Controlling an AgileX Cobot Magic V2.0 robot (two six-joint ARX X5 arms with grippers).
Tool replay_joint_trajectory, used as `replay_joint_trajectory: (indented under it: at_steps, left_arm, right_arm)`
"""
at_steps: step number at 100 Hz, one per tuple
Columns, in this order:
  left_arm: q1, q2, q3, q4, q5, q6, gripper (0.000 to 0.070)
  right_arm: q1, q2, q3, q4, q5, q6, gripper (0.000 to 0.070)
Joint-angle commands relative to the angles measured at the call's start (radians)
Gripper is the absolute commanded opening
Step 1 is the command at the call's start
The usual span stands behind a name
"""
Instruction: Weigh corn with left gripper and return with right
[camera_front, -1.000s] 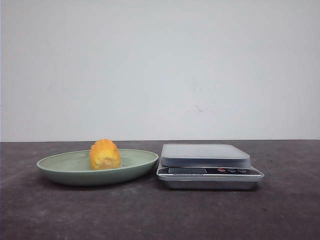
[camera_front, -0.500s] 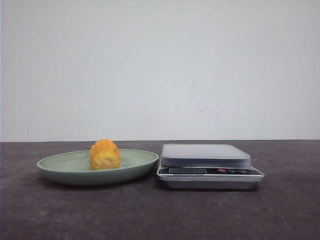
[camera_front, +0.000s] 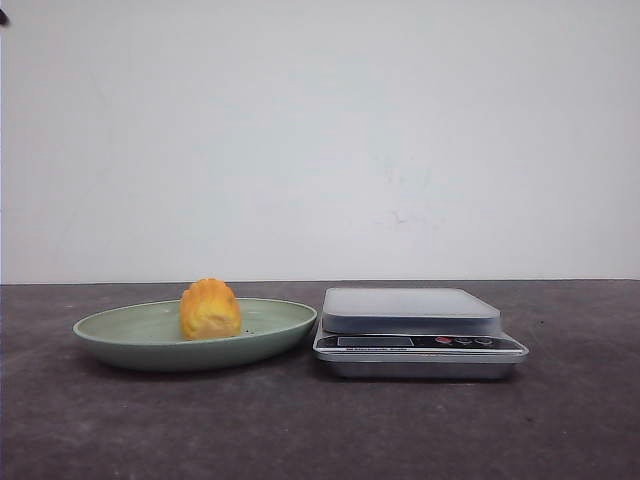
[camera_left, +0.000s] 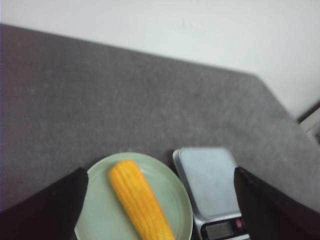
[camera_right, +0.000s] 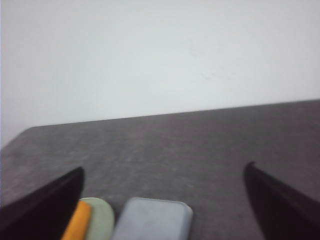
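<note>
Nearest to the front camera lies the bare dark grey table (camera_front: 300, 430), and on it, side by side and almost touching, stand a shallow pale green round plate (camera_front: 130, 340) on the left and a small silver digital kitchen scale (camera_front: 420, 345) with a flat grey weighing platform on the right; the scale's display and a row of small buttons face the camera. The short orange-yellow corn cob with bumpy kernels (camera_front: 210, 310) lies inside the green plate, its paler cut end turned toward the camera, and nothing touches it. In the left wrist view the left gripper (camera_left: 160, 210) hangs above the table with its two broad black fingers (camera_left: 45, 210) spread far apart at the edges of the picture, holding nothing; between them, well below, the corn (camera_left: 140, 200) lies lengthwise on the plate (camera_left: 100, 220), with the scale (camera_left: 207, 187) just beside the plate's rim. In the right wrist view the right gripper (camera_right: 160, 205) likewise has its black fingers (camera_right: 282, 205) parted wide and grips nothing; between them show one end of the corn (camera_right: 77, 222), a sliver of the plate (camera_right: 102, 220) and the scale's grey platform (camera_right: 152, 220), all somewhat blurred. Behind the table rises a plain white wall (camera_front: 320, 140)
</note>
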Motion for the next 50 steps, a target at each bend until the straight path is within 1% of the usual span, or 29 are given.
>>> replay_joint_trajectory:
  at_steps: [1,8,20,33,39,50]
  left_arm:
    - [-0.039,0.050,0.014,0.030,-0.029,0.028,0.0573]
    - [-0.086,0.114,0.014,0.053,-0.058,0.031,0.0572]
    - [-0.163,0.240,0.014,0.102,-0.132,0.051,0.0560]
    - [-0.223,0.386,0.014,0.160,-0.212,0.049,0.0556]
    - [-0.241,0.451,0.014,0.186,-0.235,0.038,0.0556]
    - [-0.269,0.560,0.014,0.217,-0.243,0.008,0.0556]
  right_arm:
    - [0.009,0.000,0.038,0.006,-0.032,-0.016,0.0700]
    - [0.014,0.000,0.055,-0.002,-0.026,-0.022,0.0700]
    - [0.020,0.000,0.070,-0.032,-0.024,-0.032,0.0700]
    - [0.033,0.002,0.070,-0.077,-0.008,-0.052,0.0700]
    - [0.042,0.006,0.070,-0.092,-0.001,-0.058,0.0700]
    - [0.053,0.006,0.070,-0.113,0.002,-0.071,0.0700]
